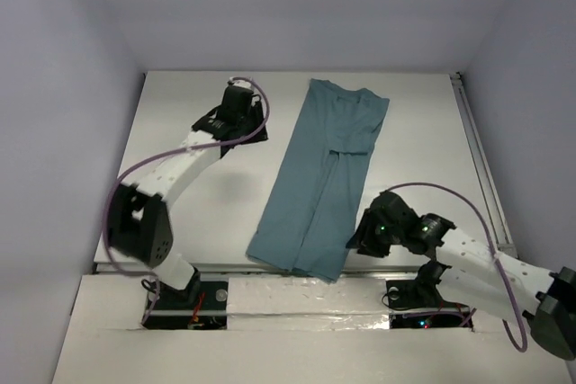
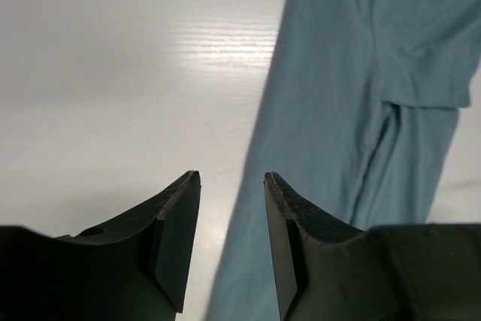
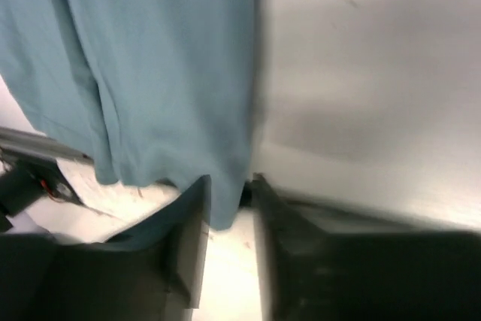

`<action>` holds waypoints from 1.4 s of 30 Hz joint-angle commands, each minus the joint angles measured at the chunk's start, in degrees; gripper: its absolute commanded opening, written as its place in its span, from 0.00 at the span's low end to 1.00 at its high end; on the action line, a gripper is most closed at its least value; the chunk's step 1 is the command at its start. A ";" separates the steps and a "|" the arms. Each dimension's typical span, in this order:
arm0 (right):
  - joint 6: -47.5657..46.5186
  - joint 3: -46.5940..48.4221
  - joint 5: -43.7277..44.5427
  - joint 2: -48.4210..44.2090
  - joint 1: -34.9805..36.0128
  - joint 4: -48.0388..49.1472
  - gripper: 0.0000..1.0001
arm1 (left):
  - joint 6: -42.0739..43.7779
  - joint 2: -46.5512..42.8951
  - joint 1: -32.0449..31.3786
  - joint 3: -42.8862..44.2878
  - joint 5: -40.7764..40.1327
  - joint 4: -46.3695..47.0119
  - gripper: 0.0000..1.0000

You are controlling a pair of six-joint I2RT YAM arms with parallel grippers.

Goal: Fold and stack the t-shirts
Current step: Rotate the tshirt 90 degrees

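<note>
The teal t-shirt (image 1: 324,177) lies on the white table (image 1: 198,195), folded into a long strip that runs from the far side to the near edge, where its hem hangs over. My left gripper (image 1: 241,107) hovers left of the strip's far half. In the left wrist view it (image 2: 231,178) is open and empty, with the shirt's (image 2: 361,110) left edge running under it. My right gripper (image 1: 360,238) is at the hem's near right corner. The blurred right wrist view shows it (image 3: 229,182) with jaws apart and the shirt's (image 3: 150,73) corner hanging between them.
A metal rail (image 1: 481,168) borders the table's right side. A white-covered ledge (image 1: 297,299) runs along the front over both arm bases, and grey walls enclose the far and side edges. The table's front rail (image 3: 30,144) shows under the hem.
</note>
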 commanded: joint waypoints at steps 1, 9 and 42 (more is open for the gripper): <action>-0.95 7.62 5.71 -4.11 0.49 -16.12 0.63 | 2.70 10.72 0.32 6.61 -1.47 5.10 0.38; -8.93 20.30 17.82 2.29 -3.10 -16.33 0.00 | 2.26 33.17 0.32 27.70 3.71 5.29 0.45; -25.38 73.55 -11.86 72.22 -48.47 9.61 0.67 | -1.87 44.44 9.89 27.47 18.75 16.61 0.00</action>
